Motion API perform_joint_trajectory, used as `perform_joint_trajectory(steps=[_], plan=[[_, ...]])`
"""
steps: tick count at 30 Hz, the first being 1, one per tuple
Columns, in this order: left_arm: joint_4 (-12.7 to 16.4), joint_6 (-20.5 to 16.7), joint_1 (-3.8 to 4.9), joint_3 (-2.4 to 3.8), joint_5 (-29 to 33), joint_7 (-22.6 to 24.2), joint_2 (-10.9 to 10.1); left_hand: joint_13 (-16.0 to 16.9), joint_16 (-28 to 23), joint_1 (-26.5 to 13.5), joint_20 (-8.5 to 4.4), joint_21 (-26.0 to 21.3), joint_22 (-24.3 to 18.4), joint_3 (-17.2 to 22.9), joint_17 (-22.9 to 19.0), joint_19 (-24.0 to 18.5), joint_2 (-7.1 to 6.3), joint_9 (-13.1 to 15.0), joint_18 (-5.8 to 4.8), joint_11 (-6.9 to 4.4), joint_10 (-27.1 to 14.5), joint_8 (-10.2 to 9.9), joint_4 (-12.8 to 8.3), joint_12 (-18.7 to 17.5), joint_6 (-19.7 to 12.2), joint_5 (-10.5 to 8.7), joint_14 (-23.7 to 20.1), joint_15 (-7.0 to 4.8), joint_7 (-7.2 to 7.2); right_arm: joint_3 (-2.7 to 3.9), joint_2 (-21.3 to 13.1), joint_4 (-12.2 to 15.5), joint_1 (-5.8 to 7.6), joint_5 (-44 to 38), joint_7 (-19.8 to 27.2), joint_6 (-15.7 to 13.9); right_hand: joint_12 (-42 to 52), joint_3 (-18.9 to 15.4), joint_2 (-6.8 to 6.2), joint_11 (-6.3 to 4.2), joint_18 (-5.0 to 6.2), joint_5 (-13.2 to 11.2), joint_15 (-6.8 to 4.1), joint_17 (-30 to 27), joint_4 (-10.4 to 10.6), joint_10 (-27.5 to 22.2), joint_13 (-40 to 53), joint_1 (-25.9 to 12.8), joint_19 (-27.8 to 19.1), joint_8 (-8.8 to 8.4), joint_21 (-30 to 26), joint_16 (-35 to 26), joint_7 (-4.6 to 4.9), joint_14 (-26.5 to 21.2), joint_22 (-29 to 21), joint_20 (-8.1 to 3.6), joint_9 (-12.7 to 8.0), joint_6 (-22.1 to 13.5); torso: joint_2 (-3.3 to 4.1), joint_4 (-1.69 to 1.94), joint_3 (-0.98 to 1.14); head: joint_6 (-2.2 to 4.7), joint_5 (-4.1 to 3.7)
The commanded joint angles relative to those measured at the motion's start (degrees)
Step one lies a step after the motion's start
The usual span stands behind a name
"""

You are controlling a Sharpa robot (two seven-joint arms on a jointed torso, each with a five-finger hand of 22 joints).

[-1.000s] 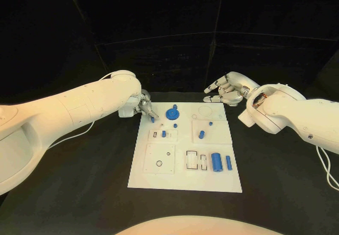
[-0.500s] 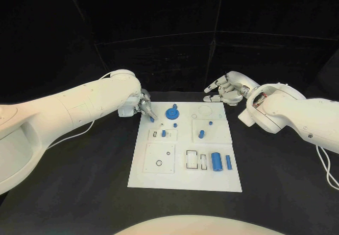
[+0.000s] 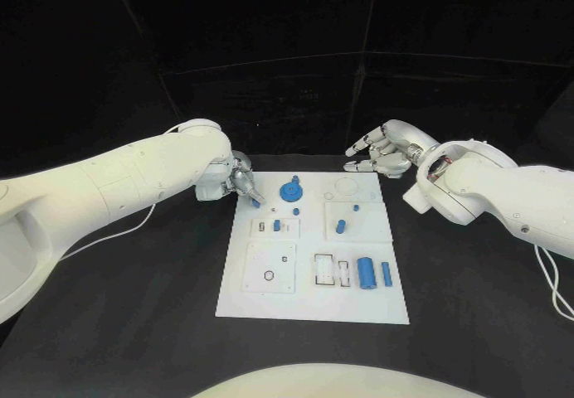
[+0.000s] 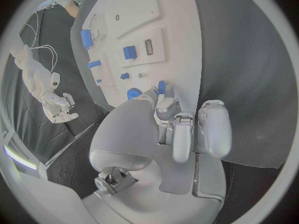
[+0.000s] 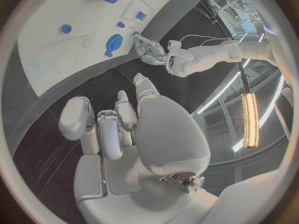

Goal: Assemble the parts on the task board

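Left hand: the left hand (image 3: 241, 183) sits at the far left corner of the task board (image 3: 313, 308); it pinches a small blue peg (image 3: 257, 201) at its fingertips, just above the board's edge.
Hidden: from the head, the arm covers only part of that hand, and the peg at its fingertips is in sight.
Left wrist view: the peg (image 4: 161, 87) shows between thumb and a finger, the other fingers (image 4: 213, 127) curled in beside it over bare table.
Right hand: the right hand (image 3: 381, 153) hovers beyond the board's far right corner, holding nothing, fingers loosely apart.
Parts: a blue round disc (image 3: 291, 192) lies just beside the left fingertips; two blue cylinders (image 3: 368, 274) lie side by side, toward the near edge.
Room: black table (image 3: 143, 332) lies open around the board's near half.
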Motion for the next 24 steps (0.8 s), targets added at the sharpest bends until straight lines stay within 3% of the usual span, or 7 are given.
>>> perform_joint_trajectory(steps=[1, 16, 24], plan=[[2.01, -3.55, 0.13, 0.06, 2.87, 0.56, -1.27, -0.11, 0.18, -0.68, -0.10, -0.28, 0.44, 8.59, 15.09, 0.90, -0.77, 1.41, -0.56, 0.06, 0.31, 0.41, -7.29, -0.32, -0.36, -0.06, 5.95, -0.01, 0.06, 0.05, -0.07, 0.06, 0.10, -0.13, 0.43, 0.22, -0.25, -0.40, 0.55, 0.10, 0.33, 0.36, -0.34, 6.19, 0.11, -0.33, -0.05, -0.16, -0.39, 0.40, -0.35, -0.26, -0.16, 4.10, -0.08, -0.18, 0.00, 0.18, -0.05, 0.06, 0.02, -0.02, 0.14], [15.33, -13.97, 0.24, 0.07, 3.62, 0.30, -9.75, -1.10, 0.18, -3.76, -0.17, -0.69, 0.22, 15.20, 15.09, 0.91, -3.12, 2.61, -0.50, -0.04, 0.53, 1.88, -8.47, -0.83, -0.53, -0.13, 5.95, -0.16, -0.07, 0.05, -0.64, 0.15, 0.10, -0.13, 0.35, 0.19, -0.26, -0.43, 0.61, 0.11, 0.33, 0.38, -0.34, 6.16, 0.18, -0.34, -0.06, -0.21, -0.39, 0.42, -0.36, -0.28, -0.16, 4.09, -0.09, -0.18, 0.00, 0.18, -0.04, 0.00, 0.02, -0.26, 0.80], [21.30, -17.02, -0.76, -0.04, 0.42, 0.33, -12.92, -1.27, 0.18, -4.27, -0.20, -0.76, 0.18, 16.18, 15.09, 0.91, -3.54, 2.82, -0.49, -0.06, 0.58, 2.13, -8.70, -0.91, -0.60, -0.17, 5.95, -0.17, -0.08, 0.05, -0.70, -0.04, 0.10, -0.11, 0.36, 0.25, -0.26, -0.43, 0.61, 0.11, 0.33, 0.38, -0.34, 6.16, 0.18, -0.34, -0.06, -0.21, -0.39, 0.42, -0.36, -0.28, -0.16, 4.09, -0.09, -0.18, 0.00, 0.18, -0.05, 0.02, -0.04, -0.40, 1.01]])
